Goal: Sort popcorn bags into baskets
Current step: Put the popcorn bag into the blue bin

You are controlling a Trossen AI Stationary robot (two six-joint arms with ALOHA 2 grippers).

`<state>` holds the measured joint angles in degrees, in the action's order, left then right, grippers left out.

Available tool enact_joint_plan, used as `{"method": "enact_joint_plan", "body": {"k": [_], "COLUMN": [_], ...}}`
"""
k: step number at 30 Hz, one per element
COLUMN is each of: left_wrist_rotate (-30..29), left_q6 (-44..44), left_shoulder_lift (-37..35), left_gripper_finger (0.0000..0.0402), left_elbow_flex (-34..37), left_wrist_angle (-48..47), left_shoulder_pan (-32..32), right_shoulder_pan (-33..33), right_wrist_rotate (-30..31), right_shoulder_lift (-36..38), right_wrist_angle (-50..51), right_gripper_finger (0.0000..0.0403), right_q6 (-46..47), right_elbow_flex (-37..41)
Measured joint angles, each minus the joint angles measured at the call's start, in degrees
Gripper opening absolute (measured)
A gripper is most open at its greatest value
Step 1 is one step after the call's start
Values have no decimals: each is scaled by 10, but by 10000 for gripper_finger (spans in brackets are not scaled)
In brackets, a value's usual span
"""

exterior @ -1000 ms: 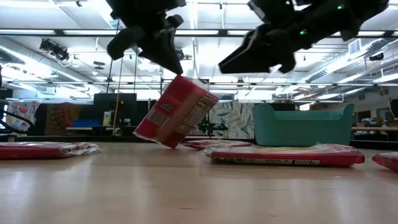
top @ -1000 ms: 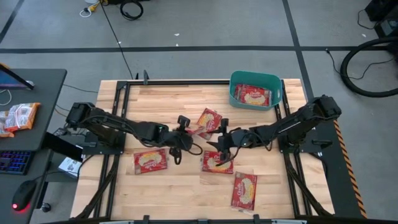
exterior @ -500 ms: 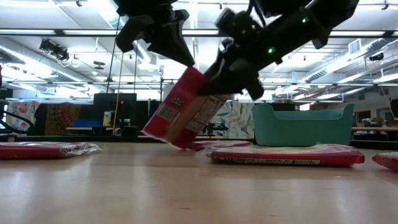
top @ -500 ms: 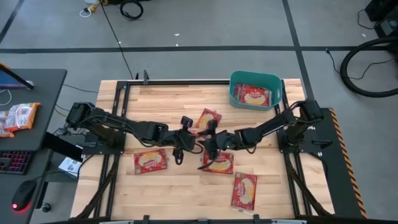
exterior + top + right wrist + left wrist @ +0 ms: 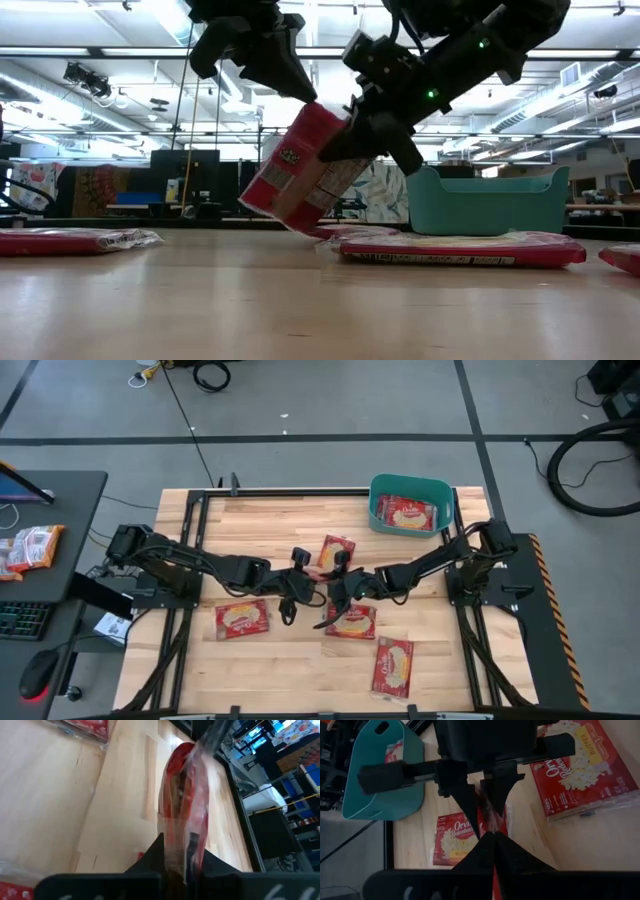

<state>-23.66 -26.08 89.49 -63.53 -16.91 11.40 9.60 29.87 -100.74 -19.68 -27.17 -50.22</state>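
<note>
A red popcorn bag (image 5: 303,170) hangs tilted over the middle of the table, between my two grippers. My left gripper (image 5: 308,95) is shut on its top. My right gripper (image 5: 360,145) is shut on its side, coming from the table's right. Other popcorn bags lie flat on the wood: one near left (image 5: 242,618), one far of centre (image 5: 336,550), one under the grippers (image 5: 352,623), one near right (image 5: 393,665). The teal basket (image 5: 382,520) stands at the far right with a bag (image 5: 405,513) in it. My left gripper pinches the bag's top edge (image 5: 493,822) between its two fingers, slanting down from the table's left. The bag hangs tilted below the fingers. Whether its lower corner (image 5: 290,222) is clear of the table, I cannot tell. My right gripper pinches the bag's right-hand side (image 5: 182,827) between its two fingers, one on each flat face. It comes slanting down from the table's right, below the left gripper's hold. The clear wrapper is bunched between the fingers.
Dark frame rails (image 5: 200,560) run along the table's left and right sides. A desk with a keyboard and a mouse (image 5: 35,675) stands off the table's left. Bare wood lies along the near left (image 5: 260,670).
My right gripper has gone toward the table's left to the hanging bag and shut on its side. My left gripper has kept its hold. The bag has risen a little and shifted slightly toward the right.
</note>
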Motion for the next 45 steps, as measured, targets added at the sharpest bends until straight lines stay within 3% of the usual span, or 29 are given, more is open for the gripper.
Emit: {"method": "enact_joint_plan", "body": {"k": [4,9,13,16,23,28,32,39,45], "left_wrist_rotate": [-1,-1,29,77,151,183,222,232,280], "left_q6": [22,52,82,90,89,62,43,44,70], "left_shoulder_lift": [0,-19,-45,-61,-80,-84,-89,-95,-95], "left_gripper_finger": [50,106,123,124,125,125,125,125,125], "left_elbow_flex": [0,1,7,40,156,200,231,270,333], "left_wrist_angle": [-11,-58,-51,-5,207,336,433,570,701], "left_shoulder_pan": [-3,-28,-61,-83,-122,-151,-177,-219,-240], "right_shoulder_pan": [0,1,4,11,20,-8,-29,-81,-139], "right_wrist_rotate": [15,77,109,143,235,240,238,223,160], "right_shoulder_lift": [23,82,132,170,255,293,283,227,130], "right_wrist_angle": [42,132,204,252,351,426,570,770,979], "right_gripper_finger": [28,48,38,31,41,37,36,36,35], "right_q6": [2,26,43,50,89,171,261,368,485], "right_elbow_flex": [0,0,0,0,0,-19,-87,-228,-329]}}
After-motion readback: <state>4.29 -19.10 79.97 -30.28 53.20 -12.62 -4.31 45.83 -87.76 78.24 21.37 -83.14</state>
